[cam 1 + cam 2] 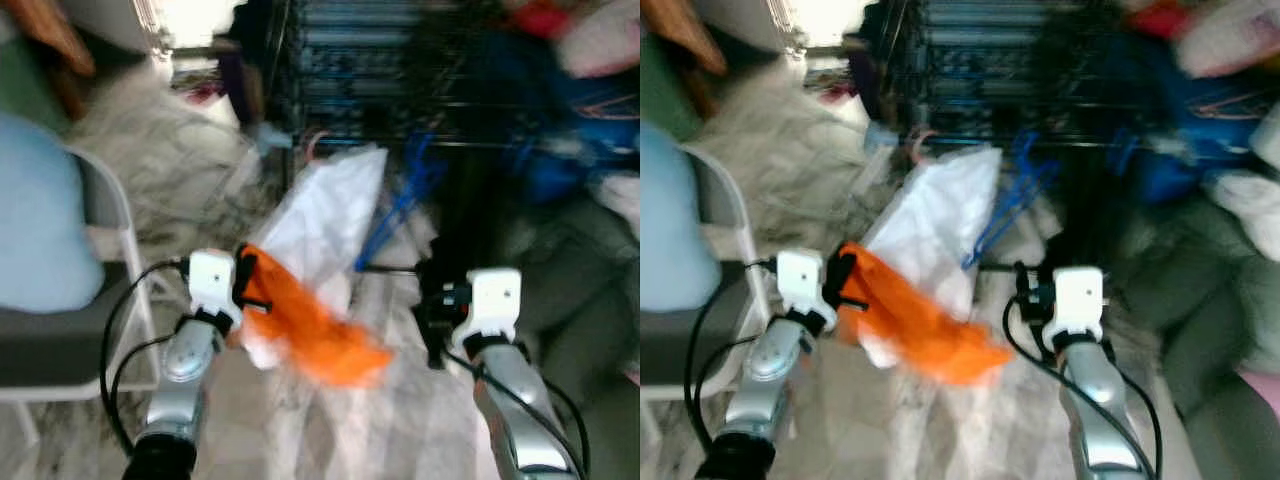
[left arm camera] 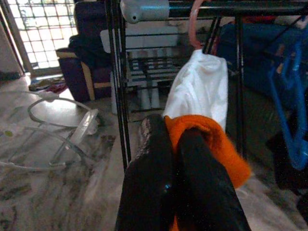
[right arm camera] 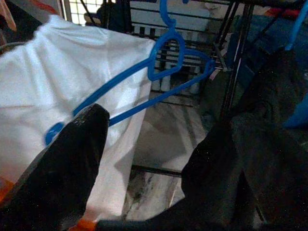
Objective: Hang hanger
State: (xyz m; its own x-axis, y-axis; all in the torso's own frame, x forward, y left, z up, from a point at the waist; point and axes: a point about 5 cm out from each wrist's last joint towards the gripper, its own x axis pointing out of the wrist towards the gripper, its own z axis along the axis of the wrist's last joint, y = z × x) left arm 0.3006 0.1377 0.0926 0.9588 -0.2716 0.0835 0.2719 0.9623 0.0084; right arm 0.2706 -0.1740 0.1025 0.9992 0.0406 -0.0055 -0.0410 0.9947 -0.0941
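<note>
My left gripper (image 1: 243, 280) is shut on an orange cloth (image 1: 320, 335), which droops to the right between my two arms. In the left wrist view the black fingers (image 2: 154, 159) pinch the orange cloth (image 2: 207, 139). Just beyond it hangs a white garment (image 1: 325, 215) on a pink hanger (image 2: 195, 24), hooked over the bar of a dark metal rack (image 1: 380, 70). Blue hangers (image 3: 159, 67) dangle from the rack to the right of the white garment. My right gripper (image 1: 432, 300) stands open near the blue hangers, and a dark garment (image 3: 269, 96) hangs close by one finger.
A white folding chair (image 1: 115, 215) with a light blue cushion (image 1: 40, 220) stands at the left. A grey-green heap (image 1: 580, 280) and blue bags (image 1: 590, 130) crowd the right. A clear plastic frame (image 2: 57, 120) lies on the marble floor (image 1: 400, 420).
</note>
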